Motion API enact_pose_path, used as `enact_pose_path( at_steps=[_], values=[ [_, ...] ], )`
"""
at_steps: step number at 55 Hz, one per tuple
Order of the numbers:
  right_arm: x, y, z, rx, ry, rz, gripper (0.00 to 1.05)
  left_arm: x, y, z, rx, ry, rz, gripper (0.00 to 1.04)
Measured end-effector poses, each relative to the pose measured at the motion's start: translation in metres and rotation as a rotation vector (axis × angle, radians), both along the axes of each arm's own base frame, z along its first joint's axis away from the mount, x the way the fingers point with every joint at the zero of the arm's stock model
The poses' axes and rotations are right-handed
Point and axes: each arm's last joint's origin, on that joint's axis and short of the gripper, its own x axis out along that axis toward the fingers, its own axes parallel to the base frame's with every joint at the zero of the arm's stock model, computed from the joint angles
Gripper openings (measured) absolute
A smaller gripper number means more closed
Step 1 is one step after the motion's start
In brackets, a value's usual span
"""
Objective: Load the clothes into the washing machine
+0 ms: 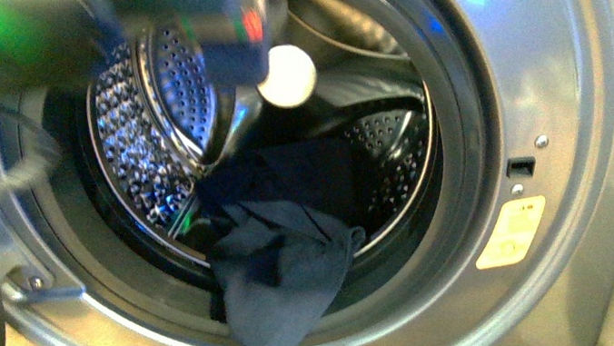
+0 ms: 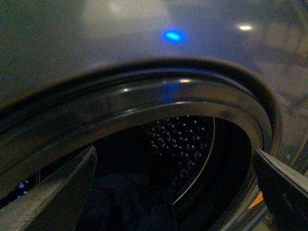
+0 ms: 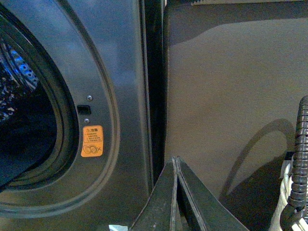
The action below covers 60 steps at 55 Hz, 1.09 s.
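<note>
Washing machine [image 1: 547,82] door open, round mouth facing camera. Dark clothes [image 1: 280,260] lie at bottom of drum, 1 corner hanging out over rubber seal [image 1: 460,113] of machine mouth. Left gripper [image 2: 173,192] at machine mouth, above clothes, jaws wide apart, holding nothing. Right gripper [image 3: 176,192] outside machine, beside its front panel, jaws pressed together, empty.

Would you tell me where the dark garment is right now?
In the front view, the dark garment drapes over the washing machine's lower gasket, half inside the drum, below the white hub.
</note>
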Motion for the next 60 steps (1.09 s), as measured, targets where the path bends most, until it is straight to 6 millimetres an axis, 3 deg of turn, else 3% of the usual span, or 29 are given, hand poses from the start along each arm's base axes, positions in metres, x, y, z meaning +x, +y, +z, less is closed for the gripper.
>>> enact_pose_path(
  at_steps=[18, 20, 22, 26, 33, 46, 60],
  values=[
    [0.0, 0.0, 0.0, 0.0, 0.0, 0.0, 0.02, -0.031, 0.019, 0.036, -0.019, -0.116, 0.026, 0.98],
    [0.0, 0.0, 0.0, 0.0, 0.0, 0.0, 0.02, -0.035, 0.02, 0.039, -0.027, -0.103, 0.073, 0.96],
    [0.0, 0.0, 0.0, 0.0, 0.0, 0.0, 0.02, -0.045, 0.026, 0.04, -0.056, -0.015, 0.24, 0.87],
    [0.0, 0.0, 0.0, 0.0, 0.0, 0.0, 0.02, -0.067, 0.047, 0.017, -0.08, 0.064, 0.454, 0.68],
    [0.0, 0.0, 0.0, 0.0, 0.0, 0.0, 0.02, -0.084, 0.067, -0.012, -0.112, 0.059, 0.481, 0.43],
    [0.0, 0.0, 0.0, 0.0, 0.0, 0.0, 0.02, -0.101, 0.084, -0.056, -0.107, 0.09, 0.478, 0.03],
    [0.0, 0.0, 0.0, 0.0, 0.0, 0.0, 0.02, -0.118, 0.096, -0.083, -0.114, 0.085, 0.48, 0.04]
  ],
)
